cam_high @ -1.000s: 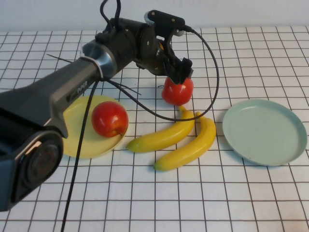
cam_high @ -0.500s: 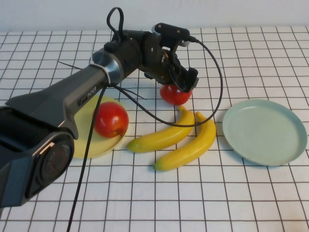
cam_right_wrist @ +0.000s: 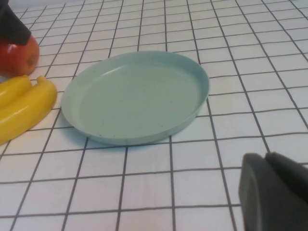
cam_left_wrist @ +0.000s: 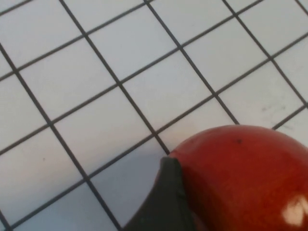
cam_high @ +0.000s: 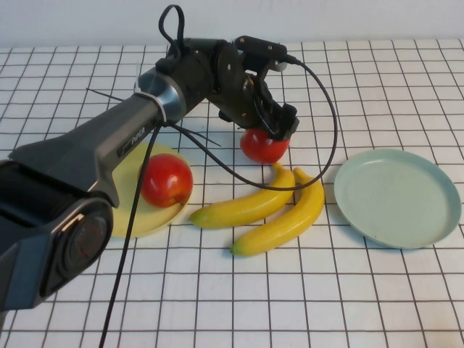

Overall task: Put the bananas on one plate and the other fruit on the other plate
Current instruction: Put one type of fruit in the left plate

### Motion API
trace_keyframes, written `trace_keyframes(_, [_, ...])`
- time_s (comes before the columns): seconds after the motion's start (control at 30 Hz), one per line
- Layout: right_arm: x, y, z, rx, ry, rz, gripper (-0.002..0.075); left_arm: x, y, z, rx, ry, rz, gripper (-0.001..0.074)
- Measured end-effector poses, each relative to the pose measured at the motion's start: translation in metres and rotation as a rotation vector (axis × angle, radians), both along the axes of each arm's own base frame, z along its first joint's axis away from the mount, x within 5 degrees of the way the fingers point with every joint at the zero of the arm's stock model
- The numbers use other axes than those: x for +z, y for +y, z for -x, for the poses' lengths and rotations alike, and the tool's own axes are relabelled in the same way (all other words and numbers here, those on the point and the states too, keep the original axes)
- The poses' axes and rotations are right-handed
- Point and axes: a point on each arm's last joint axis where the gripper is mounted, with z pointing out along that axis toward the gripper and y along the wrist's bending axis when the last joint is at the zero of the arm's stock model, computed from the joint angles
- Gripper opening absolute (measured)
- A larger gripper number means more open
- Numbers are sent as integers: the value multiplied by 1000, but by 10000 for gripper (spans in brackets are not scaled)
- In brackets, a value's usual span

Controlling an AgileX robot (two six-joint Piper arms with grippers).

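My left gripper [cam_high: 270, 129] is shut on a red apple [cam_high: 262, 146] that sits low at the table's middle, just behind the bananas. In the left wrist view one dark finger [cam_left_wrist: 166, 202] presses against this apple [cam_left_wrist: 240, 178]. A second red apple [cam_high: 165, 179] lies on the pale yellow plate [cam_high: 119, 214] at the left. Two yellow bananas [cam_high: 246, 206] [cam_high: 286, 221] lie side by side on the table. The pale blue-green plate [cam_high: 397, 197] stands empty at the right. My right gripper [cam_right_wrist: 265, 161] is shut and empty, hovering near that plate [cam_right_wrist: 137, 96].
The table is a white cloth with a black grid. The left arm's black cable [cam_high: 322, 138] loops over the table between the held apple and the blue-green plate. The bananas [cam_right_wrist: 26, 108] and held apple [cam_right_wrist: 19, 55] also show in the right wrist view.
My left gripper has reached a little farther right and lower over the apple, and the apple now sits slightly lower. The upper banana has shifted slightly; the other banana, plates and other apple have not moved.
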Motion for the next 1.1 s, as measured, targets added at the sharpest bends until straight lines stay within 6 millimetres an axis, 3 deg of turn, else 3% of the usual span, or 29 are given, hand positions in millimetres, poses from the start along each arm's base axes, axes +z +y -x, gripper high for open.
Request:
trace_keyframes(0.13, [0,0,0,0,0,0,-15,17,7,5,-27,11,-89,575])
trace_keyframes(0.27, [0,0,0,0,0,0,-15,63,27,16,-19,-43,-221,575])
trace_keyframes(0.4, [0,0,0,0,0,0,-15,103,64,25,52,-44,-315,575])
trace_keyframes(0.57, [0,0,0,0,0,0,-15,121,115,19,150,7,-304,575])
trace_keyframes(0.7, [0,0,0,0,0,0,-15,112,153,23,180,119,-254,575])
trace_keyframes(0.83, [0,0,0,0,0,0,-15,82,183,38,207,241,-232,575])
trace_keyframes(1.1, [0,0,0,0,0,0,-15,53,206,77,288,106,-164,575])
